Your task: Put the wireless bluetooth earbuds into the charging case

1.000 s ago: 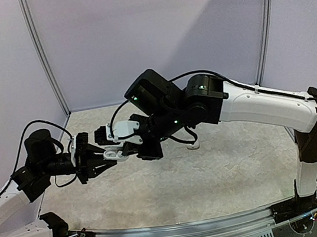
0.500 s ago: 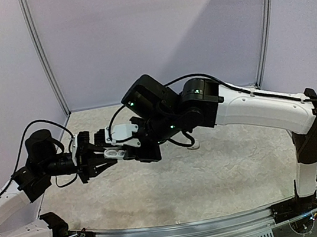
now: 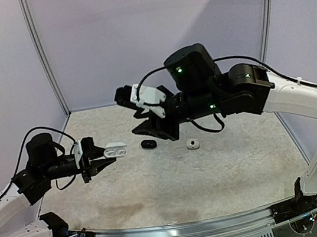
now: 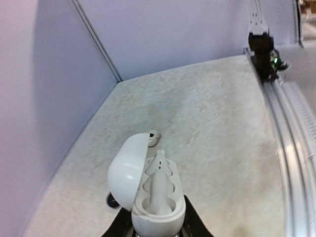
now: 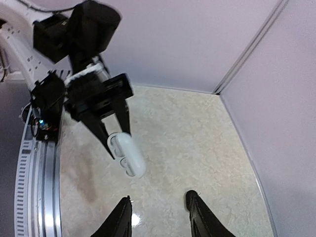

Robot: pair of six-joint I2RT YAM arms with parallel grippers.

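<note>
While the left gripper (image 3: 101, 160) pinches the open white case (image 3: 115, 151) above the table (image 3: 226, 171) — a white bud (image 4: 158, 185) seems seated inside — the right gripper (image 5: 159, 195) hangs higher, fingers spread, empty. Black case (image 3: 147, 144) & small white box (image 3: 193, 144) lie on the table.

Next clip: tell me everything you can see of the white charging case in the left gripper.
The white charging case is a glossy, pebble-shaped plastic shell, its hinged lid swung open to one side. Inside are two moulded white wells; whether a bud sits in them I cannot tell. The left gripper clamps its base, holding it above the table, open face up. Nothing else touches it.
</note>
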